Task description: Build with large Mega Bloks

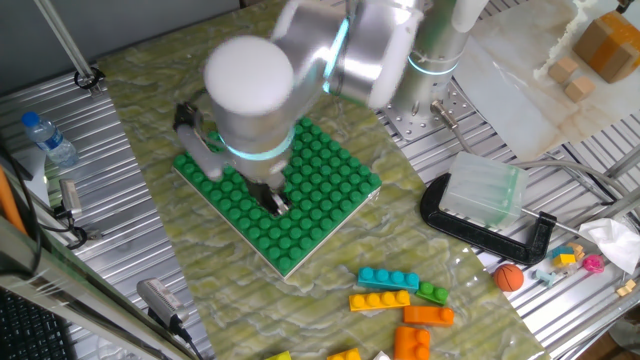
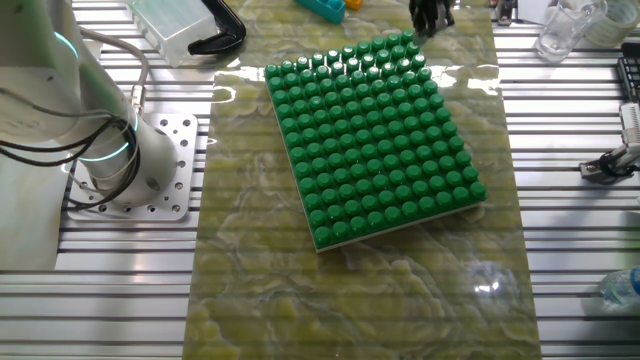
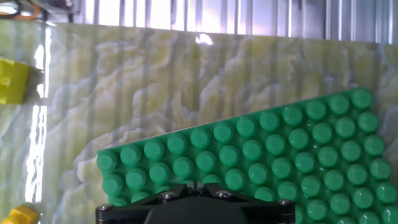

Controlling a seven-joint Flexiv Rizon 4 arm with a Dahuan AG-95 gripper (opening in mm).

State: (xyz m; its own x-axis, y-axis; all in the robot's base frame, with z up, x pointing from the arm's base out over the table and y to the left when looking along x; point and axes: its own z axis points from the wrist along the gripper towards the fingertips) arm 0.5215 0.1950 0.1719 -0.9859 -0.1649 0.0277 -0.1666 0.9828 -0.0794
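— Along the near edge of the marbled mat [image 1: 140, 180], which bricks are seen?

— Two yellow bricks [image 1: 345, 354] are cut off by the frame, with an orange brick [image 1: 412, 343] beside them. Just beyond, a second orange brick [image 1: 428, 315], a yellow four-stud brick [image 1: 380, 301], a small green brick [image 1: 433, 293] and a cyan brick [image 1: 389, 278] are clustered towards the mat's near right corner. None is stacked on the baseplate.

— And the baseplate?

— The green studded baseplate [image 1: 330, 185] is laid askew at the mat's middle, its studs left bare.

— How is the gripper [image 1: 272, 201] held?

— It is hung well above the baseplate; the fingers appear pressed together, with nothing pinched. An orange ball [image 1: 509, 276] is seen off the mat's right edge, by a black clamp [image 1: 480, 225].
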